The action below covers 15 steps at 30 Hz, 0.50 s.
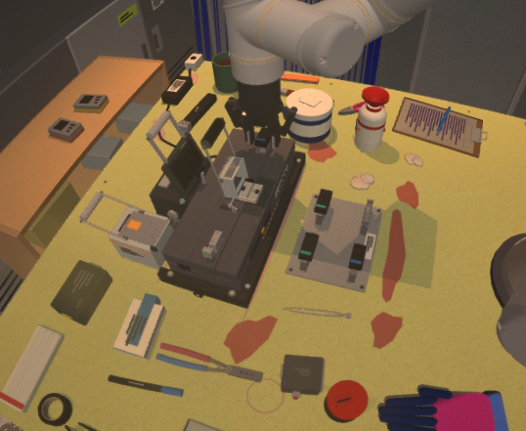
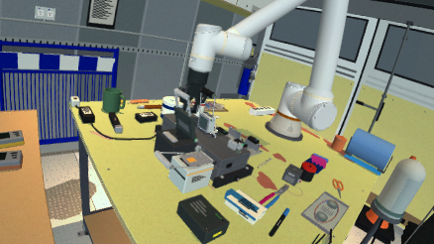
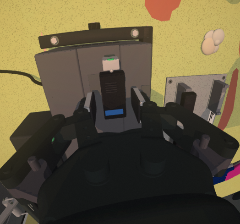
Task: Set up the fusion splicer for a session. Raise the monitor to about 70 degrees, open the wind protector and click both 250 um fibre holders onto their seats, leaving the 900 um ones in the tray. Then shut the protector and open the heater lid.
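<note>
A black fibre holder with a blue band [image 3: 113, 94] [image 1: 261, 140] lies on the far end of the splicer's top deck, between my fingers. The splicer [image 1: 230, 216] [image 2: 208, 143] is a dark box on the yellow table, with its monitor [image 1: 186, 163] raised and its wind protector [image 1: 233, 174] standing open. The holder tray [image 1: 337, 238] [image 3: 197, 96] lies to the splicer's right and carries three holders, two green-banded and one blue-banded. My gripper [image 3: 114, 104] [image 1: 263, 135] hovers over the splicer's far end with its fingers open around the holder, holding nothing.
A white round tub [image 1: 310, 114] stands just behind the gripper, with a green mug [image 1: 224, 72] and a white bottle with a red cap [image 1: 370, 118] near it. A small cleaver box [image 1: 139, 233] sits left of the splicer. Tools lie along the near table edge.
</note>
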{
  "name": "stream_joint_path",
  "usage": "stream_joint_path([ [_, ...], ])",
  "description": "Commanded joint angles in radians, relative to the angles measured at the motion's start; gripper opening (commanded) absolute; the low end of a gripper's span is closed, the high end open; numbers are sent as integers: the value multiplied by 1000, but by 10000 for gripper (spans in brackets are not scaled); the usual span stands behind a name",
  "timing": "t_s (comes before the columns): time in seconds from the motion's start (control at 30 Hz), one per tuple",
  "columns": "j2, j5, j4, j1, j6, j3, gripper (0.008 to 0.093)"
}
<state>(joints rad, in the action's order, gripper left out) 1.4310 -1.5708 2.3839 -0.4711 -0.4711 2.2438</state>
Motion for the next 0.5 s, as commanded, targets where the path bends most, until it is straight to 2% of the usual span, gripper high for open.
stream_joint_path([
  [0.0,0,0,0,0,0,-1,500],
  [0.47,19,0,-27,0,0,-10,500],
])
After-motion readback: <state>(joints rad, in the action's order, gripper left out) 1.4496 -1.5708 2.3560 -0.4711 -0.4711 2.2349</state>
